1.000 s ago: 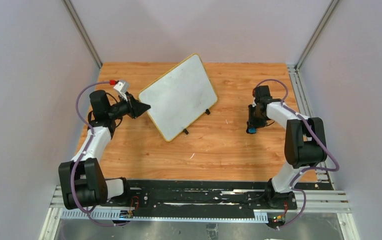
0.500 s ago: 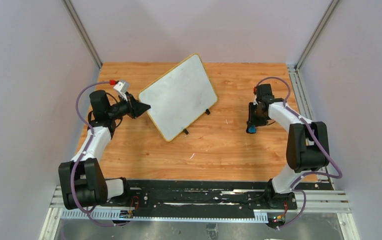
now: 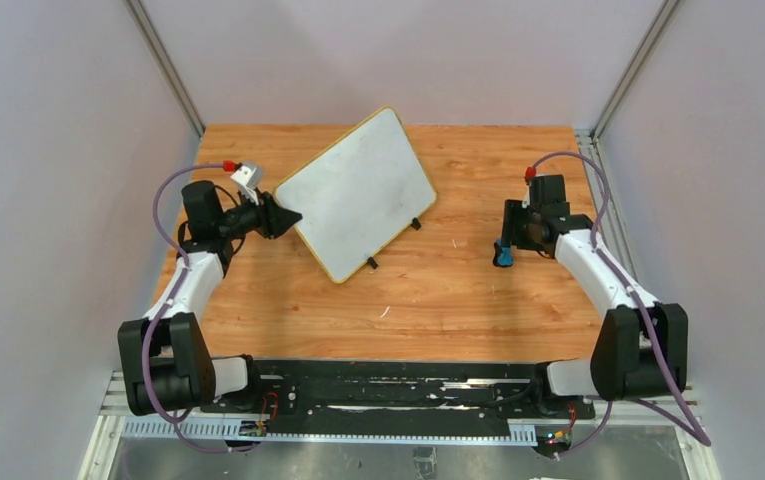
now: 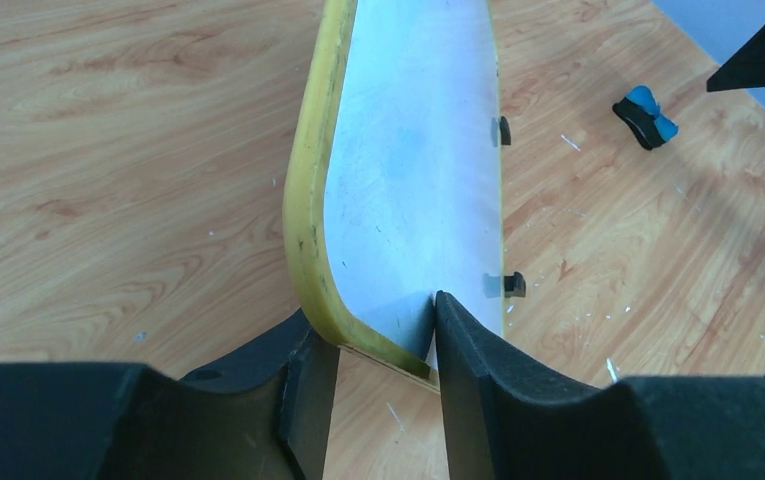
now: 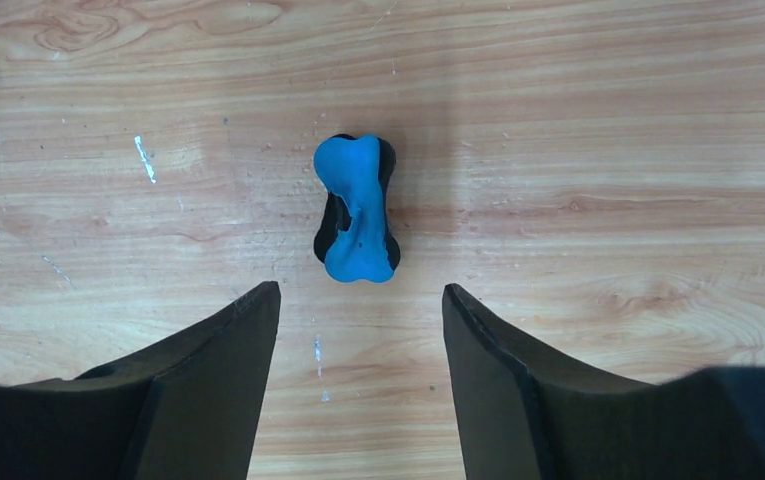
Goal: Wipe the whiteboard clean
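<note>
The whiteboard (image 3: pixel 358 195), white with a yellow rim and two black feet, lies tilted left of the table's centre; I see no red writing on it. My left gripper (image 3: pixel 286 215) is partly open around its left corner; in the left wrist view the fingers (image 4: pixel 383 330) are on either side of the yellow rim of the whiteboard (image 4: pixel 408 170). A blue and black eraser (image 3: pixel 503 257) lies on the table at the right. My right gripper (image 3: pixel 511 238) is open and empty just behind it; in the right wrist view the eraser (image 5: pixel 356 208) lies ahead of the spread gripper (image 5: pixel 361 295).
The wooden table (image 3: pixel 438 290) is walled by grey panels at the back and sides, with metal rails at the right and near edges. The eraser (image 4: pixel 646 115) also shows in the left wrist view, beyond the board's feet.
My right arm has swung its elbow out to the right and its gripper has drawn back from the eraser, which stays on the table. The left arm and the board have not moved.
</note>
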`<state>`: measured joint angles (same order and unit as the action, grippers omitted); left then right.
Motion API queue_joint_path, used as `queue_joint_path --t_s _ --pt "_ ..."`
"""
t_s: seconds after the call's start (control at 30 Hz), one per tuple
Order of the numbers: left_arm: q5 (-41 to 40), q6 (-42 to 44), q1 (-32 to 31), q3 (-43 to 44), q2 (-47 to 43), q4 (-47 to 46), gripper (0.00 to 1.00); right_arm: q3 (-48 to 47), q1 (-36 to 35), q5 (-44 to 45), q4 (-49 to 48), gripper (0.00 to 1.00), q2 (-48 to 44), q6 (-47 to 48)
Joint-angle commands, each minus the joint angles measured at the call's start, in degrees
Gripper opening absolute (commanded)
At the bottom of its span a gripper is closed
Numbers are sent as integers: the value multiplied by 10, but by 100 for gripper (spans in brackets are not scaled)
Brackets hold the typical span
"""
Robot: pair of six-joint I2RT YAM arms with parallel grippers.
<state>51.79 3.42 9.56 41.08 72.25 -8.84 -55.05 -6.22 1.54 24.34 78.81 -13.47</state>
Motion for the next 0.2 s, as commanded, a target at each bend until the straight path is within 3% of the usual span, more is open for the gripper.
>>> queue_joint_path --t_s 0.0,0.17 --pt "-25 32 -2 -4 5 15 43 41 3 25 -54 62 -54 -16" --pt "-24 31 -2 -5 4 15 44 59 3 49 -68 62 -89 -27"
